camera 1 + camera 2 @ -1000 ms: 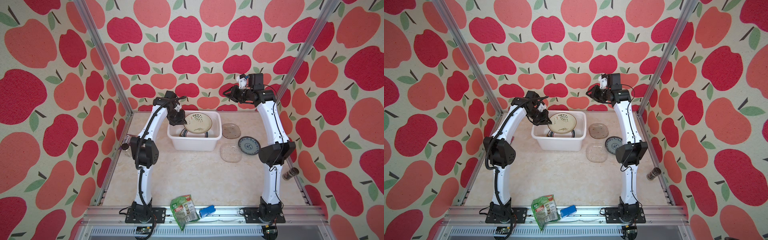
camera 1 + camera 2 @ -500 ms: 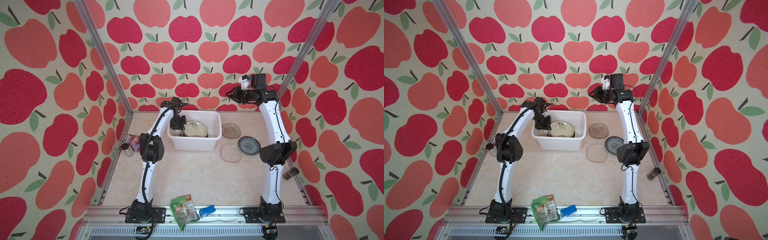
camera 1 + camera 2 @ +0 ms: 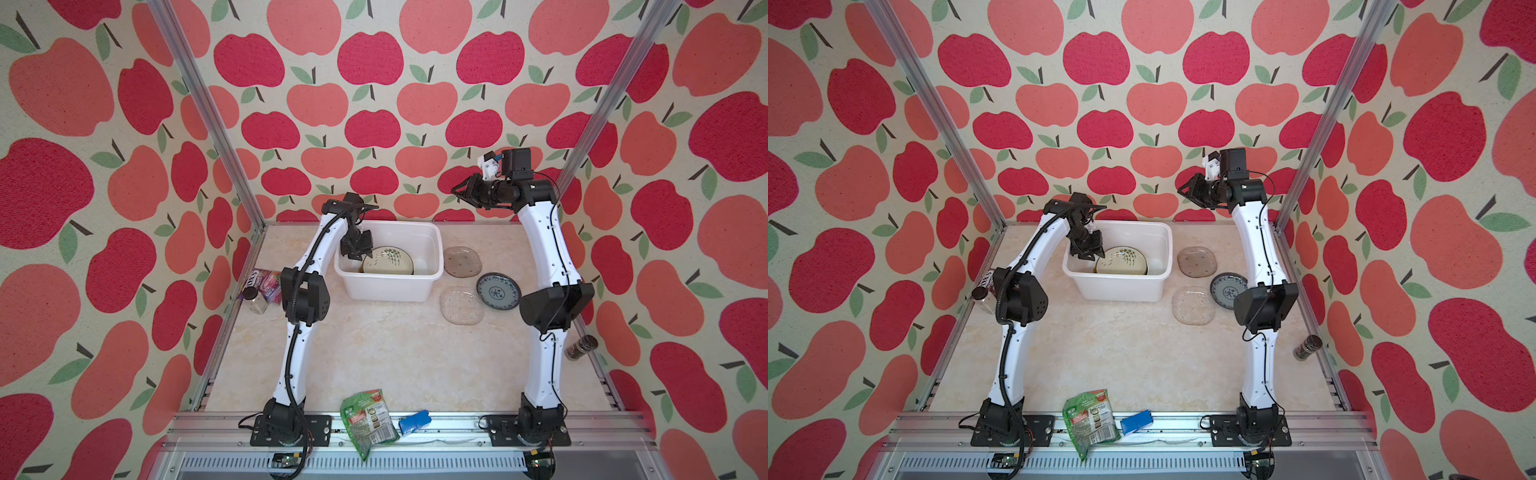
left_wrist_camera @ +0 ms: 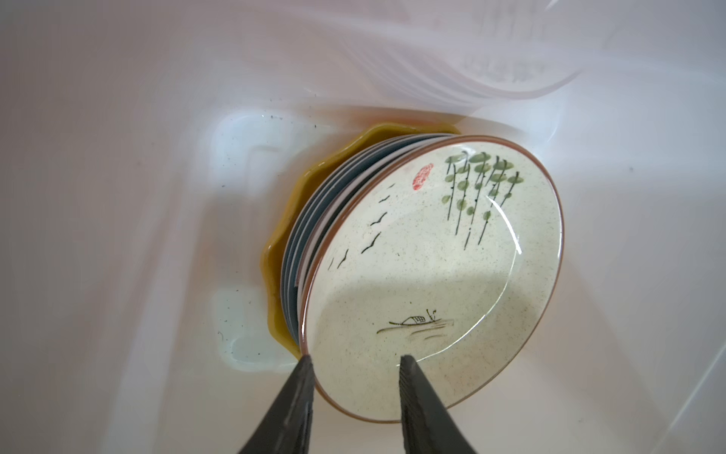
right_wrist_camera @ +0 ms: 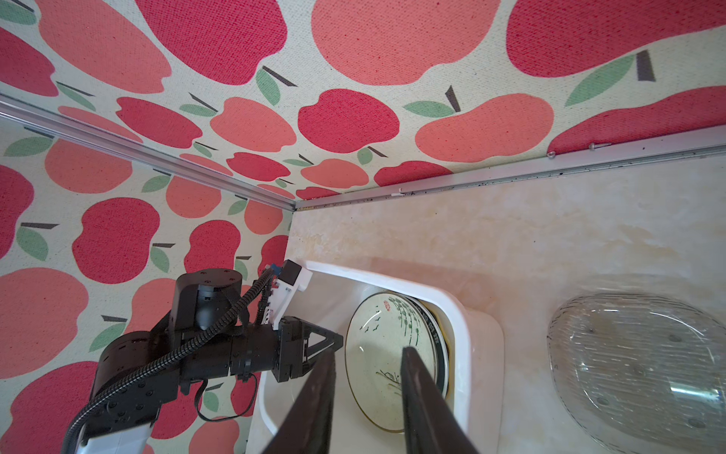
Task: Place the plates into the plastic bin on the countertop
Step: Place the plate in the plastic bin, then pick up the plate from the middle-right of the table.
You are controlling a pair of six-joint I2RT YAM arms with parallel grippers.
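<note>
On marble countertop (image 3: 374, 353), white bin (image 3: 390, 289), apple-print walls (image 3: 370, 62)

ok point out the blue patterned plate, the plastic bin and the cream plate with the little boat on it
blue patterned plate (image 3: 498, 291), in a top view, on its centre
plastic bin (image 3: 390, 287), in a top view, on its front outer wall
cream plate (image 4: 428, 275), in the left wrist view, on its speckled middle

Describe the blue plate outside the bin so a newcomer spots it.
Beside the plastic bin, on the robot's right, three plates lie on the countertop. The blue plate is farthest from the bin; it alone is round and opaque, unlike the smoky glass plate and clear glass plate.
</note>
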